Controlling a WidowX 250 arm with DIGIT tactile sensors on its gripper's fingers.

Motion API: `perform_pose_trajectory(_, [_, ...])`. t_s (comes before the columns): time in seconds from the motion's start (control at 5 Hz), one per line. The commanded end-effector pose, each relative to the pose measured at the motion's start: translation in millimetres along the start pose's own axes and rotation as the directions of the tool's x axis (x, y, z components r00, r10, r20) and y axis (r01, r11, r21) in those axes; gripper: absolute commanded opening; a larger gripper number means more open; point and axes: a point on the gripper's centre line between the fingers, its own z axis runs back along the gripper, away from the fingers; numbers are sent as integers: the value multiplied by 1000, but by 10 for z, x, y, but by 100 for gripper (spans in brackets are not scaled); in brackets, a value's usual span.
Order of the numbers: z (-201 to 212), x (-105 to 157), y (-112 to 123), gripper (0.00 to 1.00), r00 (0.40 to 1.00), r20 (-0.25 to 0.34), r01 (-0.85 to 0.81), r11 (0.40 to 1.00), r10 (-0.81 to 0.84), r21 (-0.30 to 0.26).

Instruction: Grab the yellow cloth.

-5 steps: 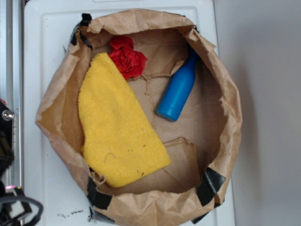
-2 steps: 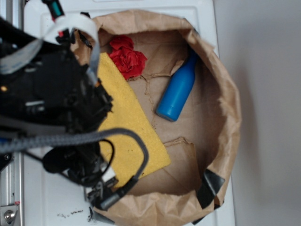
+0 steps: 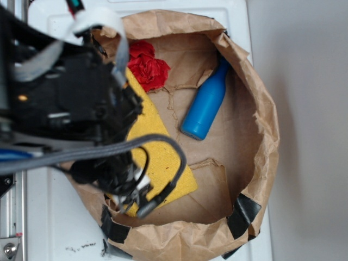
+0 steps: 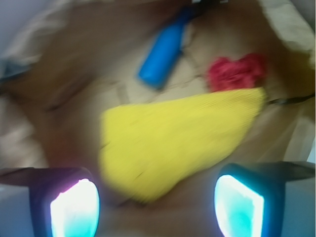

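The yellow cloth [image 3: 163,155] lies flat on the left side of a brown paper bag's floor; the arm hides most of it in the exterior view. In the blurred wrist view the yellow cloth [image 4: 182,136] fills the middle, just ahead of the jaws. My gripper [image 4: 157,207] stands open above the cloth's near end, with two glowing pads [image 4: 75,210] wide apart and nothing between them. In the exterior view the gripper itself is hidden under the black arm [image 3: 70,109].
A blue bottle [image 3: 205,106] lies tilted to the right of the cloth. A red ruffled wad [image 3: 147,66] sits at the cloth's far end. The crumpled paper bag rim [image 3: 266,125] rings everything, with black tape [image 3: 243,213] at the front. The bag rests on a white surface [image 3: 54,217].
The arm came in from the left and now covers the cloth's left half. Since 0.4 s ago it has shifted further right over the cloth.
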Motion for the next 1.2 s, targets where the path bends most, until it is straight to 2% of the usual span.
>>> perform_pose_trajectory(0.0, [-457,47,-77,100,999,37,-12,998,10,64])
perform_pose_trajectory(0.4, [-954,-347,-229,100,988,-154,-18,1000,19,2])
perform_pose_trajectory(0.6, [-1019,-453,-337,100,961,-273,-71,991,37,-114])
perform_pose_trajectory(0.8, [-1037,-443,-368,100,961,-275,-81,973,19,-216])
perform_pose_trajectory(1.0, [-1078,-396,-348,100,963,-270,-58,978,1,-201])
